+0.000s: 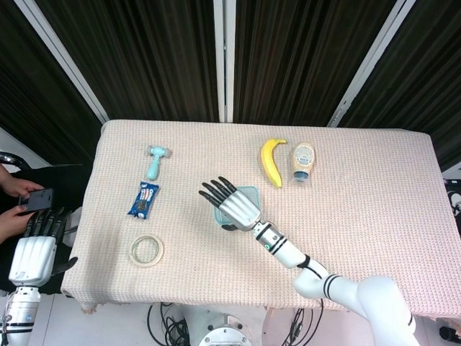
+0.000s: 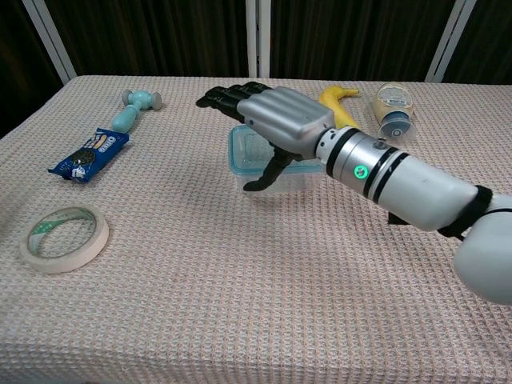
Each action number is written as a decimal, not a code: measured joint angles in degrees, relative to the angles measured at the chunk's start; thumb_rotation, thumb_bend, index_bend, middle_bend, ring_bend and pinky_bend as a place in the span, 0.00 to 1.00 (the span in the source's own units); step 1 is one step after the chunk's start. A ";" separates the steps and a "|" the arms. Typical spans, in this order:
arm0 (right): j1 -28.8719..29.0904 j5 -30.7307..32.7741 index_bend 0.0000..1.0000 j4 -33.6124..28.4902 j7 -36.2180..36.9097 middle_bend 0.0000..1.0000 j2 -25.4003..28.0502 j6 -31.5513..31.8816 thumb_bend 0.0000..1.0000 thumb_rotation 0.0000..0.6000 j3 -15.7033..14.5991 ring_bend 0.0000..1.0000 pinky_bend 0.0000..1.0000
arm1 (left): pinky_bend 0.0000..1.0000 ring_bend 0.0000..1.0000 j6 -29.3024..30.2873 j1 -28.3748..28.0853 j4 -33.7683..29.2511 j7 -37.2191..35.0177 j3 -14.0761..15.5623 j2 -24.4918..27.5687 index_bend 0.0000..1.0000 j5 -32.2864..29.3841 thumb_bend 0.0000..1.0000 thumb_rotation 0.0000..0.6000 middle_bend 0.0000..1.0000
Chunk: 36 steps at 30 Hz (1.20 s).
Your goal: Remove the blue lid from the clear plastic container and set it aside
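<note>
The clear plastic container with its blue lid (image 1: 249, 193) (image 2: 246, 152) sits mid-table, mostly covered by my right hand (image 1: 234, 205) (image 2: 280, 112). That hand is stretched flat over the lid with fingers spread and pointing to the far left, and its thumb hangs down at the container's near side. It grips nothing that I can see. My left hand (image 1: 32, 256) hangs off the table's left edge, fingers straight and apart, empty; only the head view shows it.
A banana (image 1: 271, 162) (image 2: 336, 104) and a lying bottle (image 1: 303, 160) (image 2: 394, 112) are behind the container. On the left lie a toy hammer (image 1: 155, 160), a cookie packet (image 1: 143, 199) and a tape roll (image 1: 146, 250). A person holding a phone (image 1: 36, 198) sits at the far left.
</note>
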 measured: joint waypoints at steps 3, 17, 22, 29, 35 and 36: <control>1.09 -0.02 0.00 0.68 0.97 0.00 -0.39 -0.45 0.03 1.00 -0.67 0.00 0.00 | 0.00 0.00 -1.05 -0.84 -0.07 0.10 0.01 0.15 0.11 0.59 0.06 1.00 0.05; -16.09 2.45 0.00 -28.70 -4.75 0.03 26.39 15.83 0.03 1.00 -5.25 0.00 0.00 | 0.00 0.00 -18.77 -17.79 -1.11 -4.81 -5.31 -1.34 0.08 3.45 0.06 1.00 0.05; -25.44 4.28 0.00 -38.77 -6.41 0.03 37.62 25.29 0.03 1.00 -6.59 0.00 0.00 | 0.00 0.00 -27.88 -27.54 -0.79 -5.26 -10.04 -6.35 0.03 0.17 0.06 1.00 0.05; -30.54 4.08 0.00 -41.04 -5.36 0.03 41.68 30.48 0.03 1.00 -7.77 0.00 0.00 | 0.00 0.00 -38.29 -38.74 1.66 0.54 -13.87 -15.59 0.00 -13.01 0.06 1.00 0.02; -31.56 3.24 0.00 -39.43 -3.05 0.03 41.56 31.08 0.03 1.00 -7.74 0.00 0.00 | 0.00 0.00 -41.05 -46.69 6.36 8.99 -14.69 -23.80 0.00 -26.83 0.06 1.00 0.00; -31.68 3.20 0.00 -39.18 -2.77 0.03 41.45 31.10 0.03 1.00 -7.71 0.00 0.00 | 0.00 0.00 -41.01 -47.80 7.09 10.25 -14.76 -25.05 0.00 -28.91 0.06 1.00 0.00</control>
